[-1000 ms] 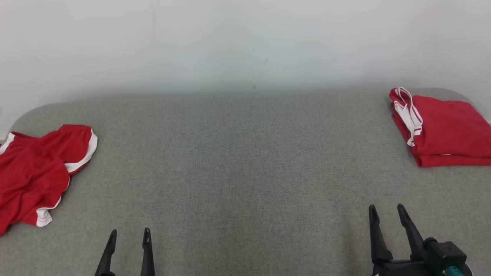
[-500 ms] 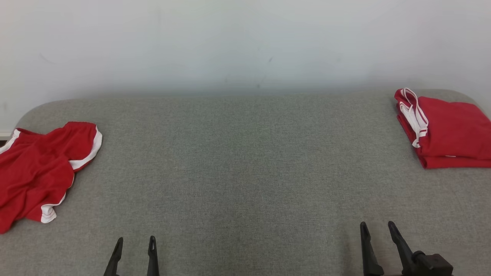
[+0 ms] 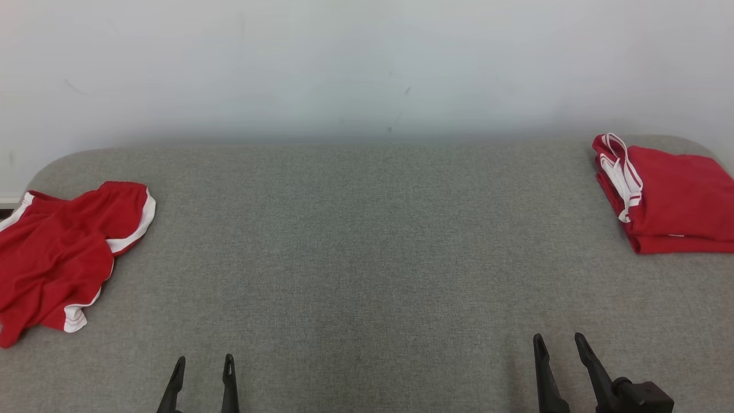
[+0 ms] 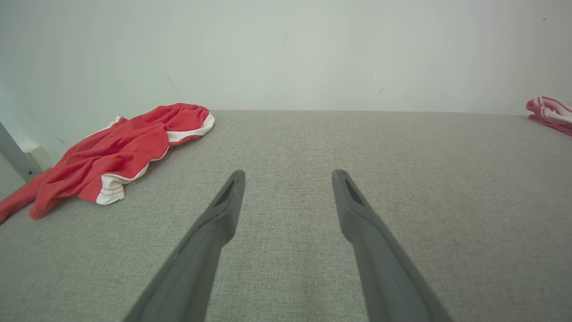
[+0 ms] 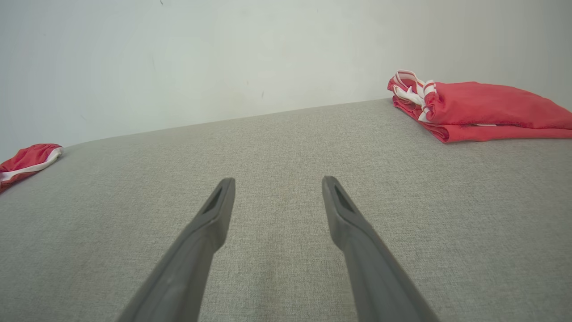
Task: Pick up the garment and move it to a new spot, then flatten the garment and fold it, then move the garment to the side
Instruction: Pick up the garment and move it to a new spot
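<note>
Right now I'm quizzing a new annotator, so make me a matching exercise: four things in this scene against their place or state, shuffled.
Things:
1. crumpled garment
2. folded garment
3. left gripper
4. right gripper

Place or state:
A. resting at the far right
B. open and empty, lower right of the head view
C. resting at the far left
D. open and empty, lower left of the head view

Pairs: 1-C, 2-A, 3-D, 4-B

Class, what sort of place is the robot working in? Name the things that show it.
Probably an indoor station for folding clothes: a broad grey fabric-covered surface against a bare pale wall, a crumpled red garment at its left and a folded red garment at its right.
</note>
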